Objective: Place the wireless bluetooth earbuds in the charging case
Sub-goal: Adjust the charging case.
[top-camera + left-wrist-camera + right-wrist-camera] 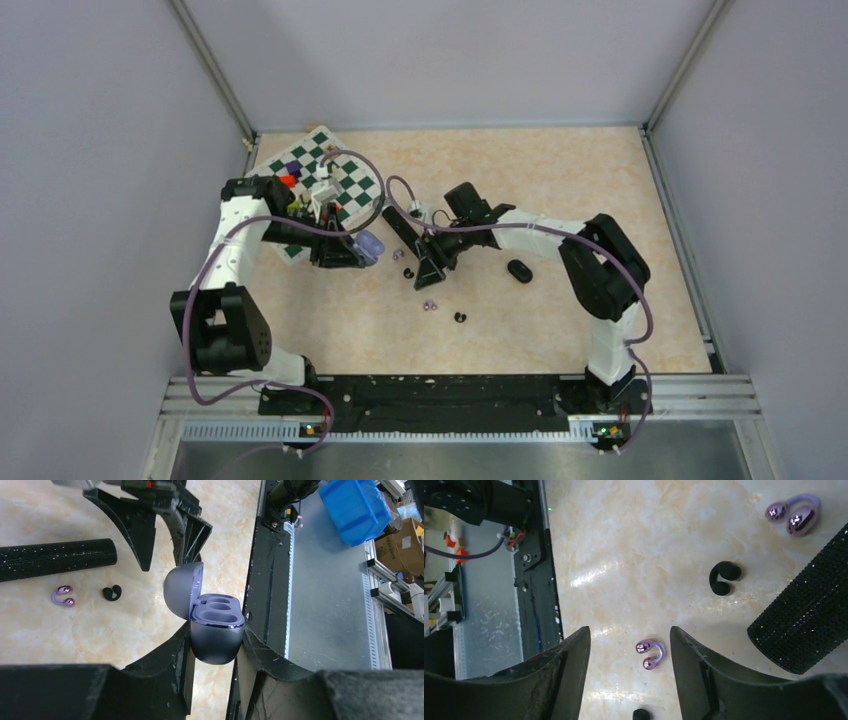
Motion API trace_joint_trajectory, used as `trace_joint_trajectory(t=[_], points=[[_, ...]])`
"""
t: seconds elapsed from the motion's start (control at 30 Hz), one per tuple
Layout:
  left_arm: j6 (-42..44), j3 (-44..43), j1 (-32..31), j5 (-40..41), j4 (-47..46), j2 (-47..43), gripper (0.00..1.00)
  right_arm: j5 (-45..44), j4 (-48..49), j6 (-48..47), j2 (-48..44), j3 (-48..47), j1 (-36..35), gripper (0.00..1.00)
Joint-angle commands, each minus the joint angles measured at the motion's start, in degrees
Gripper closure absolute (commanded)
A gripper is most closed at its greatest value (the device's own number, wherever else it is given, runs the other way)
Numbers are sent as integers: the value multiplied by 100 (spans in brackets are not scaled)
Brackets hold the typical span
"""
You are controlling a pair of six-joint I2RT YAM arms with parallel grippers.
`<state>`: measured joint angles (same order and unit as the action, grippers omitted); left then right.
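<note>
Chessboard (pixel 340 175) squares fill the far left corner of the table (pixel 560 180). Just in front of it, the left gripper (pixel 216 647) pinches the lower half of a purple charging case (pixel 215 630), whose lid is swung open with two wells showing. Toward the middle lies a black microphone (pixel 55 559), with one purple earbud (pixel 63 596) and one black earbud (pixel 112 593) beside it. The right gripper (pixel 629 640) hangs over the table with its fingers spread. A second purple earbud (pixel 650 654) lies between them, apart from both. Further right sits a black case (pixel 519 270).
</note>
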<state>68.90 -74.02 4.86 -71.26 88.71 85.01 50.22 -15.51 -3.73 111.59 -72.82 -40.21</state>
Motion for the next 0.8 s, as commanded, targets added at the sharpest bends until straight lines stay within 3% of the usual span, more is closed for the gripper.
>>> trace_joint_trajectory(t=[0.0, 0.17, 0.4, 0.47, 0.77], points=[[101, 40, -207, -120, 226, 48, 100, 396, 631, 733, -1008, -138, 86, 36], [63, -10, -460, -88, 223, 383, 100, 231, 1476, 1781, -1512, -200, 253, 18], [143, 2, -660, -153, 226, 454, 100, 311, 2792, 3031, -1523, -59, 303, 16], [141, 18, -678, -159, 225, 474, 100, 267, 3108, 3323, -1444, -12, 267, 11], [167, 2, -724, -150, 226, 490, 100, 59, 3103, 3381, -1226, 5, 34, 8]])
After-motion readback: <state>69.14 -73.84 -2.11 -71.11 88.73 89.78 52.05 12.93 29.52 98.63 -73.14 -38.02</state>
